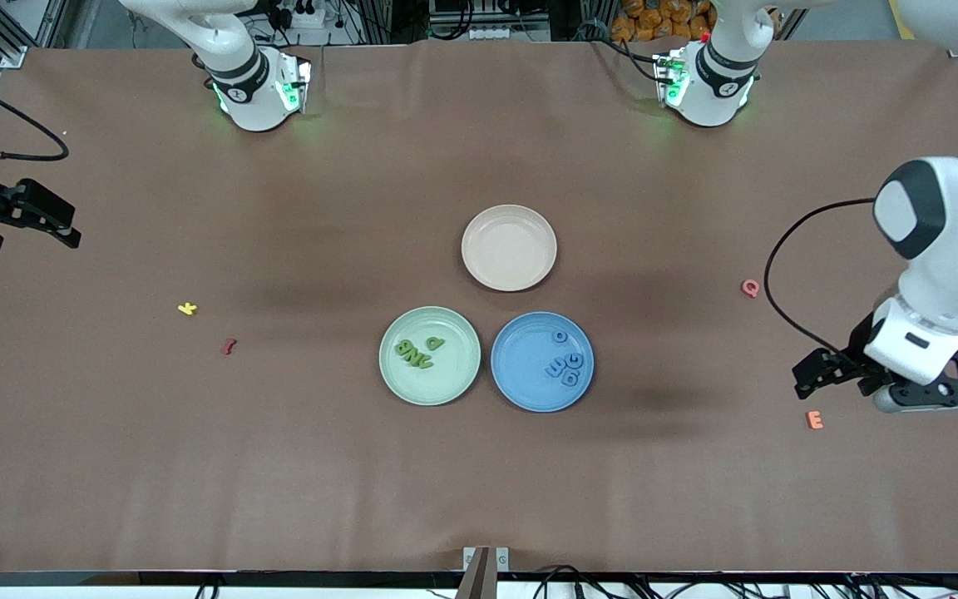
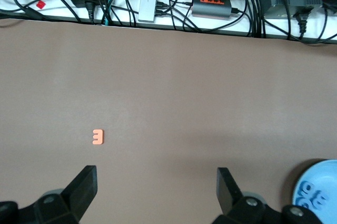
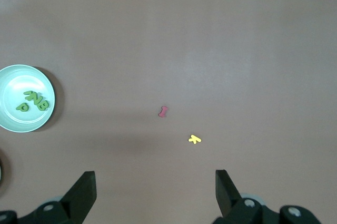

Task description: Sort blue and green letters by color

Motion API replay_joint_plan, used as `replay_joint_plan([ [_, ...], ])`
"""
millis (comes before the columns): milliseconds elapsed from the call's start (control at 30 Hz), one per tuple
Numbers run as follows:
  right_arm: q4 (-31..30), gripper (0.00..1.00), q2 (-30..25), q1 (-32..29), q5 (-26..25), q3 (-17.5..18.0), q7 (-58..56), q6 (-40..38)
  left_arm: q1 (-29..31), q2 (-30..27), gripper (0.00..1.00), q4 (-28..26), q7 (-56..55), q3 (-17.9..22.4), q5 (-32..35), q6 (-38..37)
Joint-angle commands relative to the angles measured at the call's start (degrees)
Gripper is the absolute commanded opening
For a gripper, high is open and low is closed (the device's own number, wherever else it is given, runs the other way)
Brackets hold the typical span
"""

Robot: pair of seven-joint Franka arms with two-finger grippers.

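Step in hand: by the look of it the sorting is still under way, with the left arm on the move and the stray letters still loose on the table.

- Orange letter (image 1: 814,420): one, nearest the front camera, at the left arm's end of the table.
- Left gripper (image 1: 812,376): fingers apart, empty, over bare table beside the orange letter.
- Blue plate (image 1: 511,384): one, holding blue letters (image 1: 567,363), four as far as can be counted.
- Green plate (image 1: 454,378): one, beside the blue plate, holding green letters (image 1: 417,352), apparently four.
- Dark red letter (image 1: 229,346): one.
- Yellow letter (image 1: 187,309): one.
- Pink letter (image 1: 749,288): one.
- Pale pink plate (image 1: 509,248): one, empty.
- Right gripper (image 1: 34,223): fingers apart, empty, waiting over the table edge.
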Motion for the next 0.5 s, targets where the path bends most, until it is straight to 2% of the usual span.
replay_joint_plan([
  [0, 0.5, 1.0, 0.1, 0.5, 0.1, -0.2, 0.6, -0.5, 0.4, -4.6, 1.0, -1.0, 1.1, -0.2, -0.7, -4.5],
  [467, 0.5, 1.0, 0.0, -0.1, 0.0, -0.4, 0.6, -0.7, 0.4, -14.2, 1.0, 0.7, 1.1, -0.4, -1.0, -20.7],
])
